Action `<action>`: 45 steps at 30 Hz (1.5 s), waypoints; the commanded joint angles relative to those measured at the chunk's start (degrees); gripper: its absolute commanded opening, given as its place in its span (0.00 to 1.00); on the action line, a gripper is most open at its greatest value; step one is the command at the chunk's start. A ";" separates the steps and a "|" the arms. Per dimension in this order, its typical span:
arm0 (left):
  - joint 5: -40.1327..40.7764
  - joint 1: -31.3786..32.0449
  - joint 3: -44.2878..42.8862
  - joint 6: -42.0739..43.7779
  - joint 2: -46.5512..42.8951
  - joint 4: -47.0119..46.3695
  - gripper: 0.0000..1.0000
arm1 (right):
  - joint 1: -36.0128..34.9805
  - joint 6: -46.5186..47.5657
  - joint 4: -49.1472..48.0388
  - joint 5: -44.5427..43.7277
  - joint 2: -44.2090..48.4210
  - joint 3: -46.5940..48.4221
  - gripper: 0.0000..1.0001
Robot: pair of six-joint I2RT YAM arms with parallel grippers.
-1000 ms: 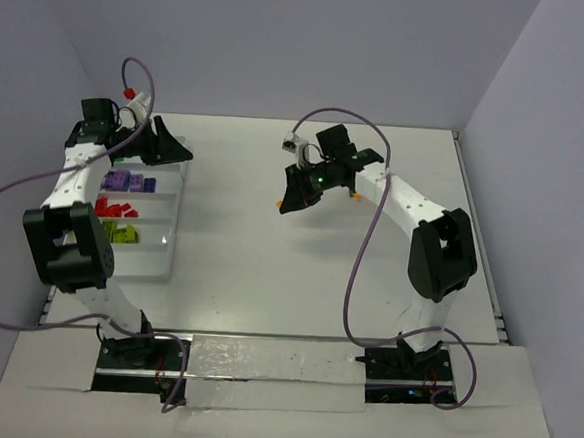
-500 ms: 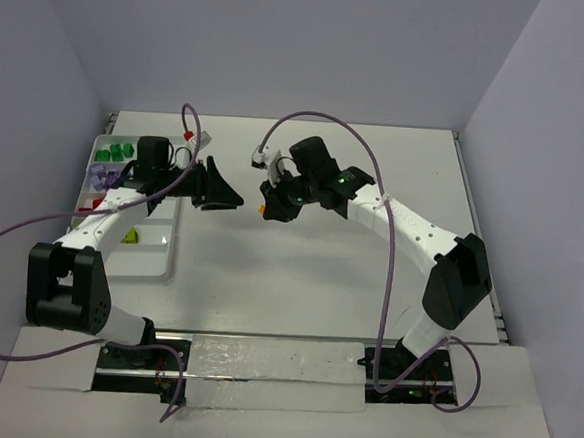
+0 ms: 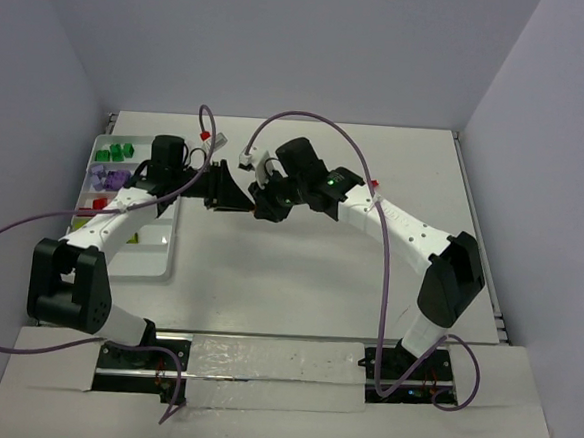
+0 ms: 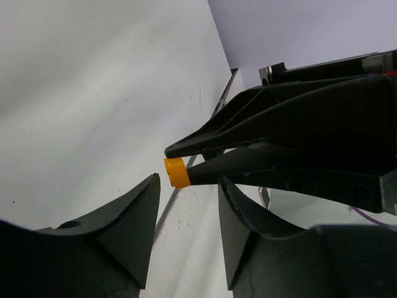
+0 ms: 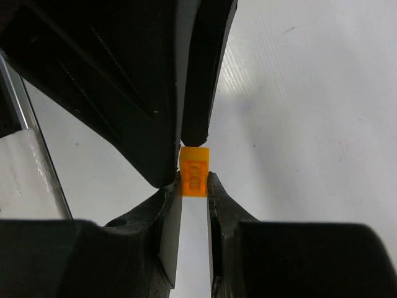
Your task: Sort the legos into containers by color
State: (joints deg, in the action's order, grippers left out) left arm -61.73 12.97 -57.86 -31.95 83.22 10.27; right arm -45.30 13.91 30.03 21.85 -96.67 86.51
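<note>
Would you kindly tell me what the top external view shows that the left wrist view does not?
Only the top external view shows the tray at the left, with dark green legos, purple legos and red legos in separate compartments. Only the left wrist view shows the orange lego, pinched by the right gripper, with the left gripper open just short of it. Both show the two grippers meeting over the white table.
</note>
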 commanded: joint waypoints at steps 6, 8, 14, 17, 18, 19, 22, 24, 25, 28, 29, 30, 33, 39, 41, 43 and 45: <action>0.21 0.65 -3.75 1.10 2.48 -0.25 0.42 | -0.94 -0.63 -1.47 0.11 1.04 3.05 0.00; -0.03 0.58 -3.50 0.95 2.82 -0.33 0.41 | -1.19 -0.63 -1.39 0.21 1.21 3.30 0.00; -0.93 0.65 -3.22 1.27 3.09 -0.08 0.31 | -1.46 -0.72 -1.73 -0.76 1.22 3.40 0.00; -1.83 0.74 -2.94 2.35 2.84 0.75 0.22 | -1.46 -1.11 -1.96 -1.51 1.27 3.59 0.00; -2.02 0.71 -3.05 3.20 2.74 1.50 0.18 | -1.46 -1.19 -1.82 -1.73 1.22 3.75 0.00; -1.96 0.63 -3.33 4.31 2.61 2.64 0.11 | -1.44 -1.29 -1.49 -1.91 1.08 3.99 0.04; -0.09 0.06 -5.46 12.45 1.61 11.17 0.00 | -1.46 -1.68 -0.16 -2.86 0.52 5.06 0.40; 3.28 -0.93 -7.06 19.61 0.82 16.62 0.00 | -1.03 -2.55 -0.23 -2.62 0.96 4.13 0.69; 4.76 -1.50 -7.25 21.70 0.39 19.00 0.00 | -0.77 -2.57 -0.49 -2.03 1.20 3.69 0.69; 9.57 -9.12 -6.82 28.55 -1.10 26.46 0.00 | 1.13 -5.07 -0.77 0.64 2.63 2.45 0.98; 11.56 -11.06 -7.15 30.64 -1.37 30.43 0.00 | 2.71 -5.60 -0.69 2.43 3.11 1.95 1.00; 17.18 -14.91 -8.22 36.60 -1.40 33.10 0.00 | 3.73 -6.69 -0.84 3.38 3.47 1.58 1.00; 29.00 -21.68 -8.81 44.91 -2.59 39.21 0.00 | 8.19 -8.70 -0.69 6.97 4.62 0.15 1.00; 46.14 -31.87 -5.05 53.55 -7.23 40.18 0.00 | 15.41 -8.97 1.19 9.43 5.01 -1.71 1.00; 49.42 -33.88 -4.62 54.85 -7.72 40.21 0.00 | 16.15 -8.61 1.64 9.25 5.07 -1.96 1.00; 53.55 -37.05 -4.75 56.97 -7.37 41.09 0.00 | 16.63 -8.08 2.38 9.17 4.77 -1.89 1.00; 55.46 -38.90 -5.26 58.09 -6.46 42.19 0.00 | 16.91 -7.79 2.85 9.40 4.46 -1.74 1.00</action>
State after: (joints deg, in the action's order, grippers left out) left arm -15.70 -22.62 -62.63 19.94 76.76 49.27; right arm -28.43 5.60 31.93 29.35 -94.54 84.68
